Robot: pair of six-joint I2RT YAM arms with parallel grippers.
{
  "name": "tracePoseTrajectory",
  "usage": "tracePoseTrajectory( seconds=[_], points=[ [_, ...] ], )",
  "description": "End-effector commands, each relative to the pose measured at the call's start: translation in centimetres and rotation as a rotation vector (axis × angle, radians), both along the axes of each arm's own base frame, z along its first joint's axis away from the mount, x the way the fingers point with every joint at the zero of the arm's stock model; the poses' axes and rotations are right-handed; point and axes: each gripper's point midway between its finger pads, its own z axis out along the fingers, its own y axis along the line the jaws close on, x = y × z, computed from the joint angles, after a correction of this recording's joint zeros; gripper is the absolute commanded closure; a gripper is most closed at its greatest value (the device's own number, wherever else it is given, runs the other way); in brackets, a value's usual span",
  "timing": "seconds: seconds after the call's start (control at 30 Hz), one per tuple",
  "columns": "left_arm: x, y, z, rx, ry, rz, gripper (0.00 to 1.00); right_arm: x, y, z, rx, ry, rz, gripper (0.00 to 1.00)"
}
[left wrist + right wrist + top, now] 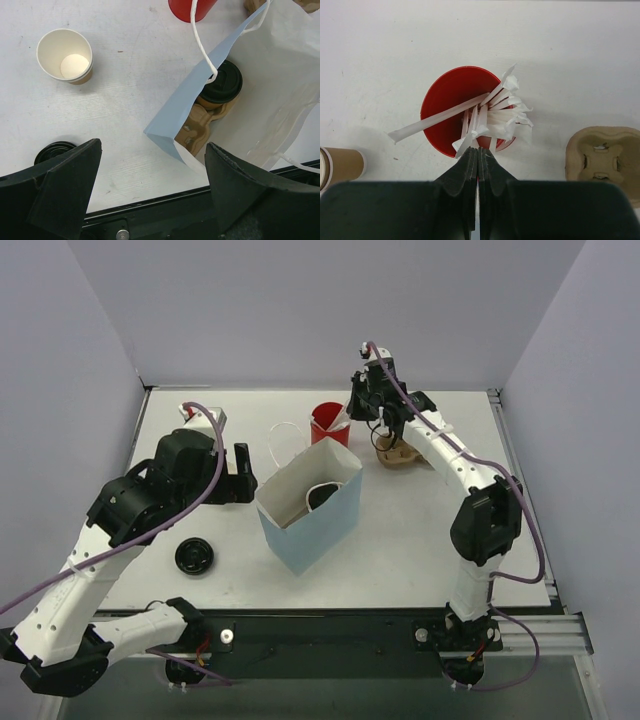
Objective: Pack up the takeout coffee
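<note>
Surface: white table (420,540), pale lavender-grey walls on three sides.
Loose lid (194,557): black, flat on the table near the front, left of the bag.
Left gripper (152,147): above the table beside the bag's left corner, fingers spread wide, holding nothing.
Bag (310,510): pale blue paper, white inside, standing open mid-table, with white cord handles.
Takeout coffee (221,82): inside the bag, black lid up, seated in a cardboard carrier (200,125).
Lidless cup (65,61): upright, left of the bag, cream inside.
Red cup (447,112): just behind the bag, full of white stirrers (507,112).
Right gripper (478,152): fingers pressed together at the red cup's rim among the stirrers; whether one is pinched, I cannot tell.
Spare carrier (605,160): cardboard, right of the red cup.
</note>
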Motion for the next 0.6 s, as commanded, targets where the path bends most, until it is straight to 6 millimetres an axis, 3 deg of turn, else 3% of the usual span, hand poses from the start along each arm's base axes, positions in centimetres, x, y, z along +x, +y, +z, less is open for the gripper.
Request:
tracePoseTrajectory(
  seconds=[0.0, 0.17, 0.33, 0.53, 0.57],
  points=[
    [0.9, -0.4, 1.3, -0.044, -0.07, 0.003, 0.06, -1.1, -0.4, 6.6, 0.045, -0.127, 0.01, 1.0],
    [1.0, -0.5, -0.1, -0.033, -0.072, -0.01, 0.06, -1.8, -0.5, 9.7, 0.07, -0.161, 0.025, 1.0],
    [0.9, -0.5, 0.1, -0.036, -0.107, -0.032, 0.06, -3.4, -1.2, 13.7, 0.096, -0.206, 0.015, 1.0],
    [1.5, -0.1, 0.6, 0.007, -0.181, -0.062, 0.05, -7.4, -3.3, 19.4, 0.129, -0.271, -0.001, 1.0],
    [1.5, -0.1, 0.7, 0.006, -0.193, -0.065, 0.05, -8.7, -3.6, 21.1, 0.148, -0.302, 0.002, 1.0]
  ],
)
